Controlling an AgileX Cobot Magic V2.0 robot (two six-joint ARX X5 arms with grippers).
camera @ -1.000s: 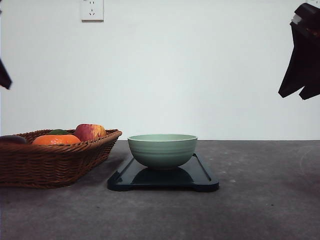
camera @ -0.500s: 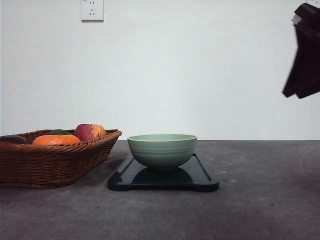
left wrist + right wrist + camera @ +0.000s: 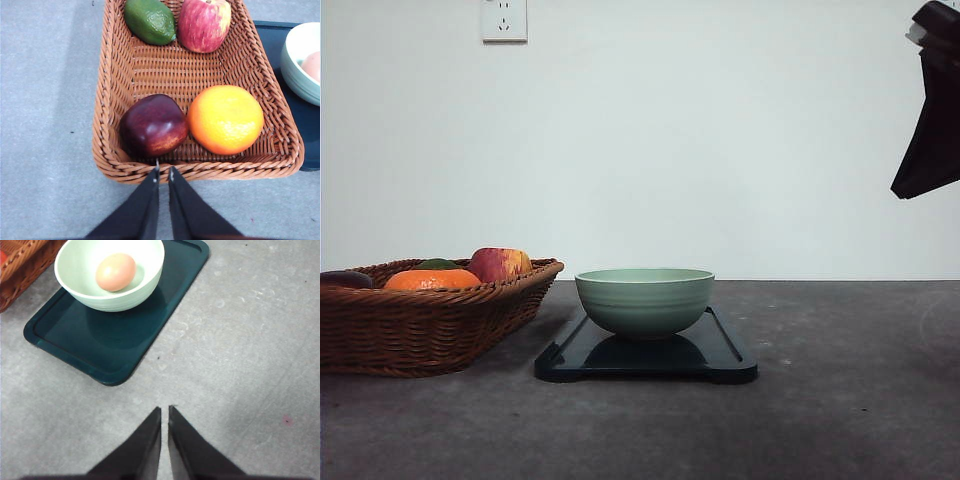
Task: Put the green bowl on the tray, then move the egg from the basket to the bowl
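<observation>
The right gripper [image 3: 164, 412] has its two dark fingers drawn together, only a thin slit between the tips, and nothing is held in them. It hangs above bare grey table [image 3: 240, 355], apart from the tray's near corner. In the front view the same gripper [image 3: 920, 185] sits high at the right edge, well above the table surface.

The left gripper [image 3: 163, 172] is likewise closed to a narrow slit and empty. Its tips hover just over the braided near rim of the basket [image 3: 115, 100], in line with a dark red apple [image 3: 152, 125].

The egg [image 3: 115, 272] lies inside the green bowl [image 3: 127, 297], resting on the bowl's floor (a pale pinkish-brown oval against the light interior). The bowl stands upright on the tray [image 3: 75, 335], about midway between its left and right sides. From the front, the green bowl [image 3: 644, 300] sits squarely on the tray [image 3: 720, 360], with the basket [image 3: 420, 320] just beside the tray on the left.

In the basket, beside the dark apple, lies an orange fruit [image 3: 225, 119]; at the far end are a green avocado-like fruit [image 3: 149, 21] and a red-yellow apple [image 3: 204, 25].
</observation>
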